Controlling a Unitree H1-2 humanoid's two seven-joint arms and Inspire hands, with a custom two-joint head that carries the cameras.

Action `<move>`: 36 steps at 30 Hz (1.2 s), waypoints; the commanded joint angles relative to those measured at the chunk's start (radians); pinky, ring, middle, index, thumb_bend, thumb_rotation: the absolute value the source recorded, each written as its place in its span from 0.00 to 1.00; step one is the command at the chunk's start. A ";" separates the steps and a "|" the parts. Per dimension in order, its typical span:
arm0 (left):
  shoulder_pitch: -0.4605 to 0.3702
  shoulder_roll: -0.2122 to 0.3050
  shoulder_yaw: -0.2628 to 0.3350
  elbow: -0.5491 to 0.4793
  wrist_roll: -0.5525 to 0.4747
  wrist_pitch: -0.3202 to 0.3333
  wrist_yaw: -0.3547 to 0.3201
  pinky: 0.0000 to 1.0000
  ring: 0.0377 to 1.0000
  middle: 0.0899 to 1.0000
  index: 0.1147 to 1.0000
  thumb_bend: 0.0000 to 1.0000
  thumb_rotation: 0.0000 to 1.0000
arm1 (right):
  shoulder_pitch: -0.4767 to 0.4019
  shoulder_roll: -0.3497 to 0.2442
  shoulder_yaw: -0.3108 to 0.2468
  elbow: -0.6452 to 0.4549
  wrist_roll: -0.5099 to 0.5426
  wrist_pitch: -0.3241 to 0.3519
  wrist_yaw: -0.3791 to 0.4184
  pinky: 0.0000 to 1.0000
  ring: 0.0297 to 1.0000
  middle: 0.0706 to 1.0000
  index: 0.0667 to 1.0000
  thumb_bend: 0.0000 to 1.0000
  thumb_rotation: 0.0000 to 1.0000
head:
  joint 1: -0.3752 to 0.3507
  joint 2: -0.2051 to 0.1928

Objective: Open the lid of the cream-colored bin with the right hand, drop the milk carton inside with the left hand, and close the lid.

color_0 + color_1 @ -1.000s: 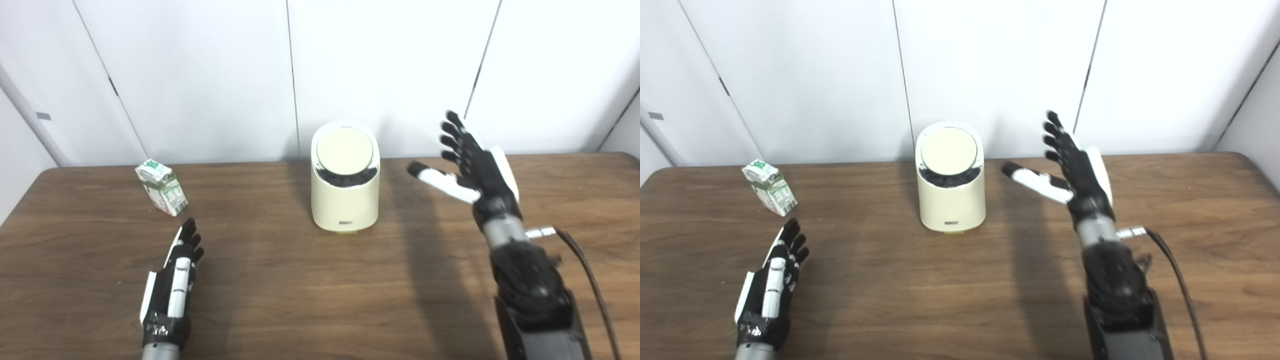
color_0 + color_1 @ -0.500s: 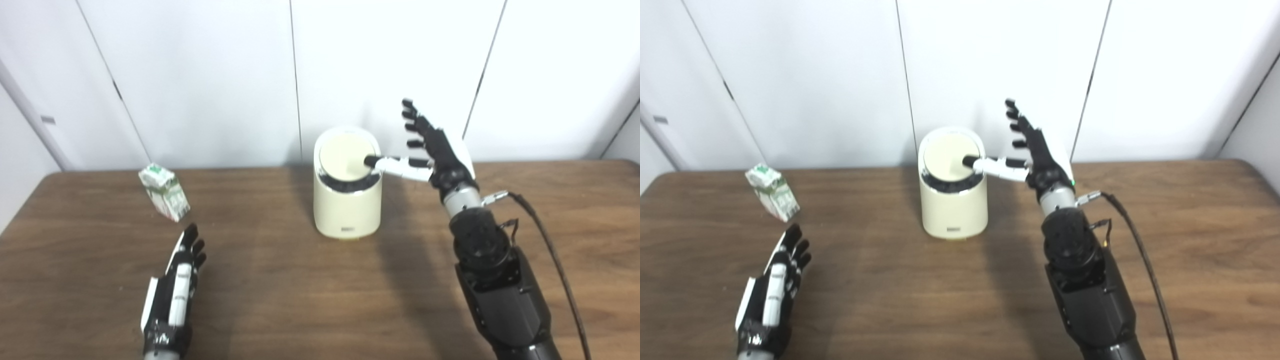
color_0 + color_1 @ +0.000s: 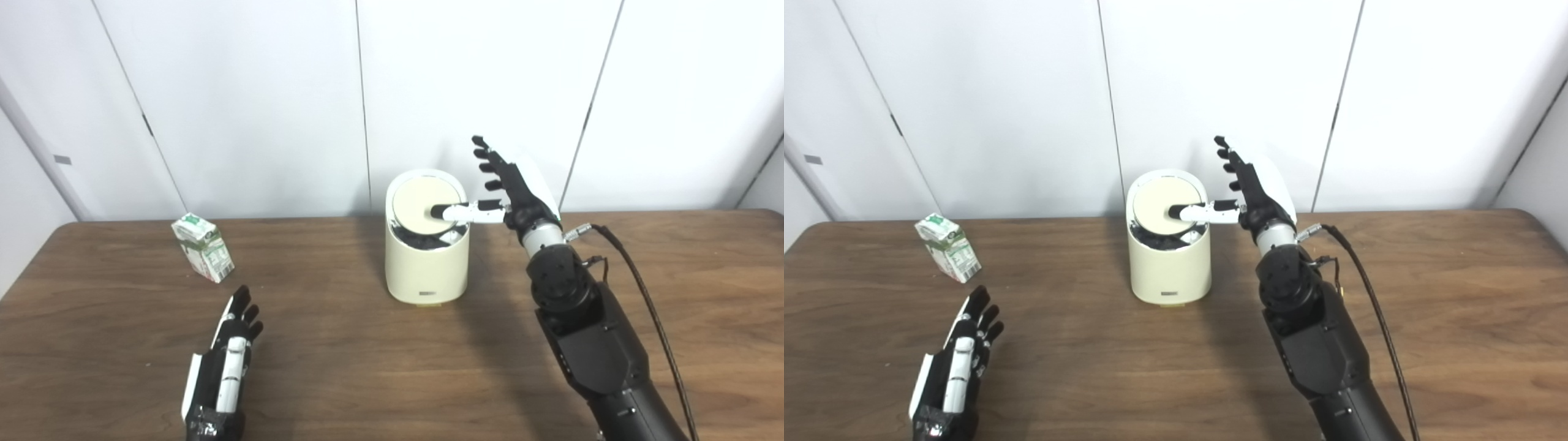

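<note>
Milk carton (image 3: 203, 247) upright at far left of the table (image 3: 367, 355), left hand (image 3: 225, 367) hovering nearer with fingers loosely apart and empty, cream-colored bin (image 3: 427, 257) at centre far, right hand (image 3: 511, 190) spread beside it, thumb tip lying on the tilted lid (image 3: 422, 205).

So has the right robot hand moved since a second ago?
Yes. The right robot hand has swung left toward the cream-colored bin; its thumb now lies over the lid, where before it was clear of the bin.
</note>
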 commanded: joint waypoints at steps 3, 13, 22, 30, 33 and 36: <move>0.015 -0.011 -0.011 0.003 0.003 -0.026 0.004 0.95 0.97 0.99 1.00 0.52 0.86 | -0.083 0.001 0.008 0.009 -0.022 -0.059 -0.030 0.69 0.83 0.89 0.91 0.89 0.34 | 0.004 0.003; 0.018 -0.010 -0.016 -0.006 0.007 -0.020 0.003 0.95 0.97 0.98 1.00 0.53 0.87 | -0.083 0.001 0.035 0.033 -0.027 -0.091 -0.021 0.74 0.87 0.91 0.91 0.89 0.27 | -0.002 0.012; 0.020 -0.011 -0.016 -0.014 0.004 -0.014 0.006 0.94 0.96 0.98 1.00 0.52 0.87 | -0.061 -0.029 0.084 0.024 -0.093 -0.126 -0.023 0.80 0.89 0.91 0.91 0.89 0.26 | 0.000 0.023; 0.017 -0.010 -0.013 -0.019 -0.010 -0.010 0.003 0.95 0.97 0.99 1.00 0.53 0.86 | -0.049 -0.048 0.099 -0.002 -0.120 -0.113 -0.007 0.80 0.89 0.91 0.91 0.88 0.26 | -0.009 0.033; 0.015 -0.012 -0.014 -0.020 -0.010 -0.010 0.004 0.95 0.97 0.99 1.00 0.53 0.86 | -0.048 -0.068 0.127 -0.011 -0.159 -0.118 0.010 0.83 0.90 0.92 0.92 0.87 0.26 | -0.009 0.037; 0.013 -0.013 -0.016 -0.018 -0.004 -0.014 0.006 0.95 0.97 1.00 1.00 0.53 0.86 | -0.045 -0.080 0.143 -0.019 -0.182 -0.124 0.019 0.87 0.92 0.92 0.92 0.85 0.24 | -0.004 0.038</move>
